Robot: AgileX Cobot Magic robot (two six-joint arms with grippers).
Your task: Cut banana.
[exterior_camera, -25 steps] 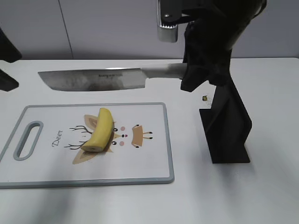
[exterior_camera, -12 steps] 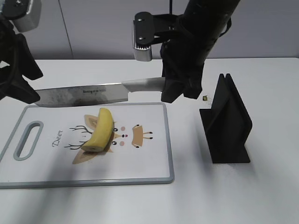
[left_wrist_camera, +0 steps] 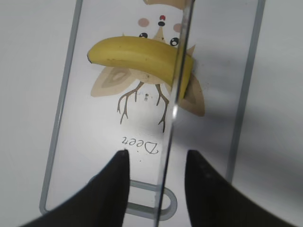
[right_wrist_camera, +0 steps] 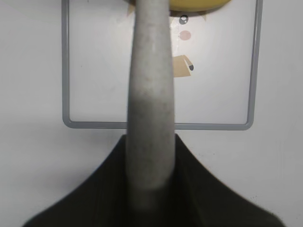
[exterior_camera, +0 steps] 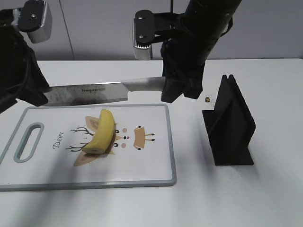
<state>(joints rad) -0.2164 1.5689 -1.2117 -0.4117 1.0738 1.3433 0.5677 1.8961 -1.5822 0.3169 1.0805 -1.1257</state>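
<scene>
- Step in hand: positioning knife [exterior_camera: 90,93] above banana [exterior_camera: 101,131], no cut begun.
- Right gripper [exterior_camera: 177,87] jaws clamped on handle; left gripper [left_wrist_camera: 154,184] jaws spread, empty, flanking blade.
- Next: close left gripper on blade's tip end, lower blade squarely.

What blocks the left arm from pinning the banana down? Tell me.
Probably the knife: in the left wrist view its blade hangs between the left tool's open fingers and over the banana. The cutting board around the banana is otherwise bare, so reaching beside the blade looks possible.
</scene>
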